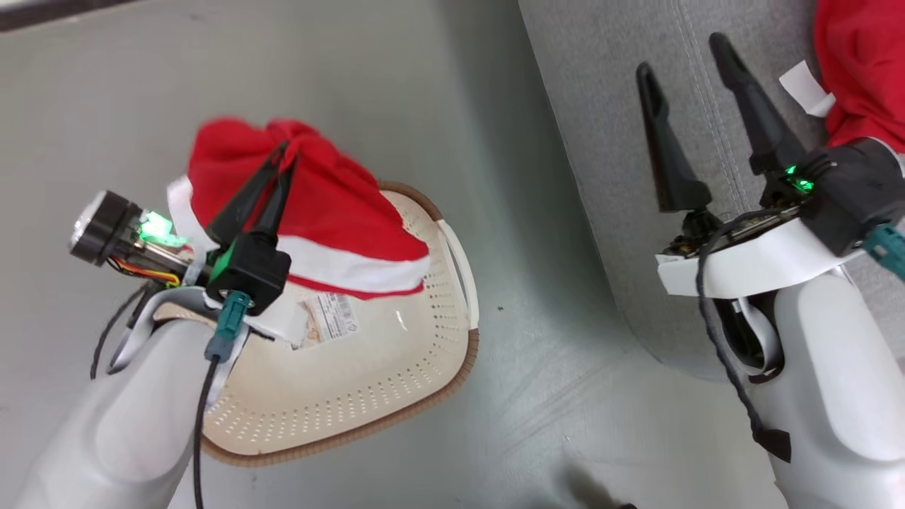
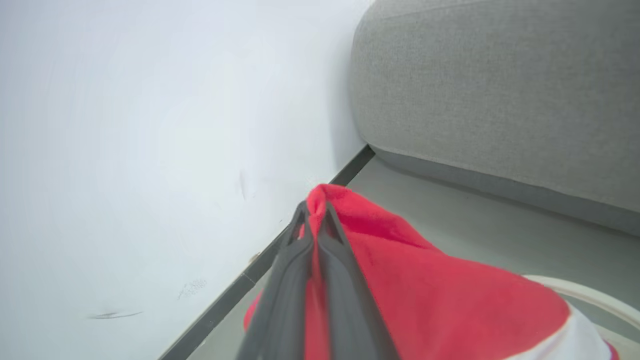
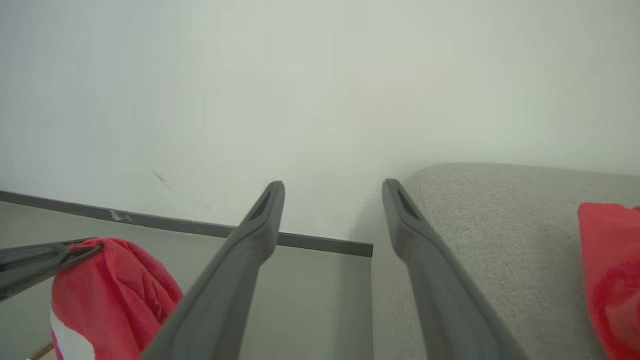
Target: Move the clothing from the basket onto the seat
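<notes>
My left gripper is shut on a bunched fold of red clothing with a white stripe, held up above the cream basket. The left wrist view shows the same grip on the red fabric. The basket's bottom with its label sticker lies bare below the garment. Over the grey seat, my right gripper stands open with nothing between its fingers. Another red garment with a white tag lies on the seat to the right of that gripper, seen also in the right wrist view.
The basket stands on a grey floor between the seat and a pale wall with a dark skirting strip. Bare floor lies between the basket and the seat's rounded edge.
</notes>
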Controlling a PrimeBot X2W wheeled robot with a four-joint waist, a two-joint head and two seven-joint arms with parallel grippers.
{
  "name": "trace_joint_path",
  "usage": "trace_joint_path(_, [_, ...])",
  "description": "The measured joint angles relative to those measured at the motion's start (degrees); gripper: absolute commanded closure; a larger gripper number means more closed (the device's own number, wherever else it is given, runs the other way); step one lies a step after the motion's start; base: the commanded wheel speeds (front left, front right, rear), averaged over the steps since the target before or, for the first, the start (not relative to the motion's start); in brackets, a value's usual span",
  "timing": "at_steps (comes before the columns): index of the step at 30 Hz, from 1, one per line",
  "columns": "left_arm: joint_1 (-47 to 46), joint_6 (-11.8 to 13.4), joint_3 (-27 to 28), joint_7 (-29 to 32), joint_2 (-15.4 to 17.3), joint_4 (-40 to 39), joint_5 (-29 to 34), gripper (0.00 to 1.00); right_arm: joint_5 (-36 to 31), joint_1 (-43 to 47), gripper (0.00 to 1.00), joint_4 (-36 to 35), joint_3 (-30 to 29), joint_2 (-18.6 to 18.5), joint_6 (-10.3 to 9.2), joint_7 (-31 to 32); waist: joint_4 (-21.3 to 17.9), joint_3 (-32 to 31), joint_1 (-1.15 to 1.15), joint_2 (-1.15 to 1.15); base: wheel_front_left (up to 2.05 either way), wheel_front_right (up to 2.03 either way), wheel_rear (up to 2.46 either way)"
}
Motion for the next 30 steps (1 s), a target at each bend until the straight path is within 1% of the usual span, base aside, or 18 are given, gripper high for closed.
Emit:
trace_joint_path(4, [0.52,0.92,1.60,-0.16,0.96,-4.46,-0.87,1.00,-1.69,0.00,0.00,1.30,0.97,-0.08,0.00,0.00,1.12,-2.13,0.00,0.00,0.00,0.00,0.00])
trace_joint_path(10, [3.27,1.02,3.67,-0.16,2.24,-8.11,-3.50,1.00,-2.78,0.04,0.00,3.16,2.16,-0.15,0.00,0.00,2.67,-5.60,0.00,0.00,0.00,0.00,0.00])
trace_joint_path(16, [5.32,1.01,5.25,-0.16,3.16,-10.72,-5.05,1.00,-3.55,0.24,0.00,6.08,5.32,-0.45,0.00,0.00,4.07,-9.30,0.00,0.00,0.00,0.00,0.00])
trace_joint_path(21, [7.09,1.01,6.50,-0.18,4.05,-12.24,-6.41,1.00,-3.85,0.31,0.00,7.86,7.76,-1.96,0.00,0.00,5.01,-11.90,0.00,0.00,0.00,0.00,0.00])
trace_joint_path(28, [9.86,1.18,7.97,-0.40,4.90,-15.10,-7.61,1.00,-2.54,0.22,0.00,10.92,13.39,-5.12,0.00,0.00,6.82,-16.59,0.00,0.00,0.00,0.00,0.00])
trace_joint_path(30, [10.32,0.87,7.99,-0.40,5.21,-16.13,-7.91,1.00,-2.13,-0.02,0.00,11.49,15.50,-6.12,0.00,0.00,7.39,-17.96,0.00,0.00,0.00,0.00,0.00])
